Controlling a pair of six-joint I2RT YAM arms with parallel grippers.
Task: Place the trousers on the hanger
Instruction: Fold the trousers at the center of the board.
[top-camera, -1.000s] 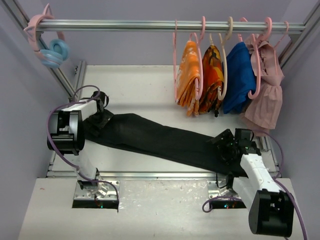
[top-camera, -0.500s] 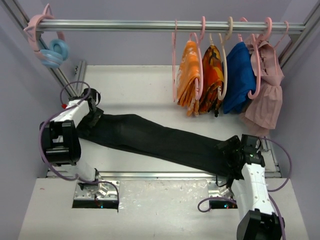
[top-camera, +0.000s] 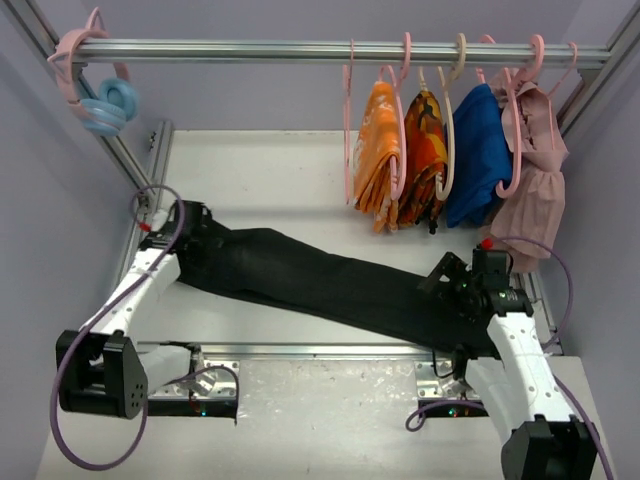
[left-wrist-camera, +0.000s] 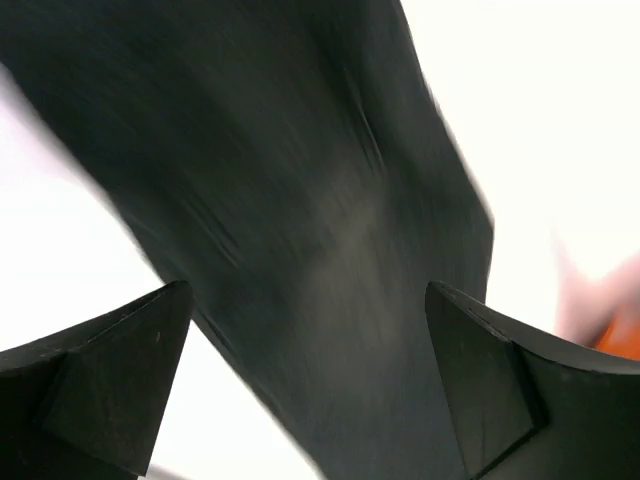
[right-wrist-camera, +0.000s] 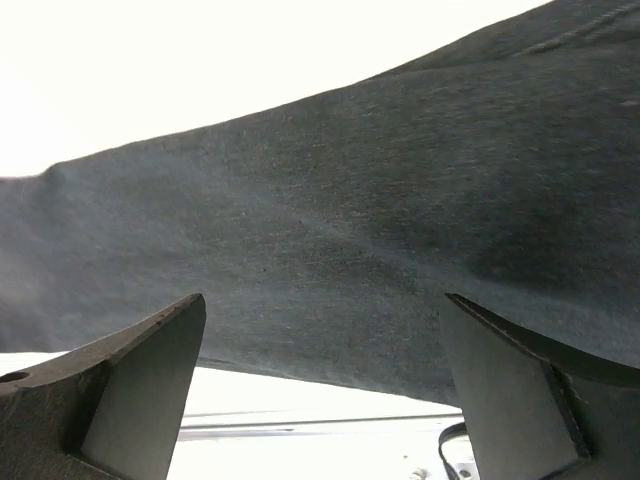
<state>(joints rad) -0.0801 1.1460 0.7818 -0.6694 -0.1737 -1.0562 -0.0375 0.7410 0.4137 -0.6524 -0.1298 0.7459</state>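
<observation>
The left gripper (top-camera: 197, 232) stands with its jaws spread wide over the left end of the trousers (top-camera: 320, 280), gripping nothing. In its wrist view the two dark fingers (left-wrist-camera: 120, 370) sit well apart, with blurred black cloth filling the space beyond them. The right gripper (top-camera: 457, 287) is likewise spread open above the right end of the garment. From its own camera, the gripper (right-wrist-camera: 323, 300) looks straight onto grey-black fabric, and nothing is pinched between the pads.

The trousers lie flat on the white table (top-camera: 260, 170) in one long dark band that slants from the far left down towards the near right.

Above them, the thin pale pink hanger (top-camera: 348, 130) hangs edge-on from the metal rail (top-camera: 250, 50), with no cloth on it that I can see. Just to its right on the same rail are two orange patterned cloths (top-camera: 385, 160), a blue garment (top-camera: 478, 160) and a dusty pink one (top-camera: 535, 190). At the rail's far left end, a pair of pink headphones with pale blue ear cups dangles.
</observation>
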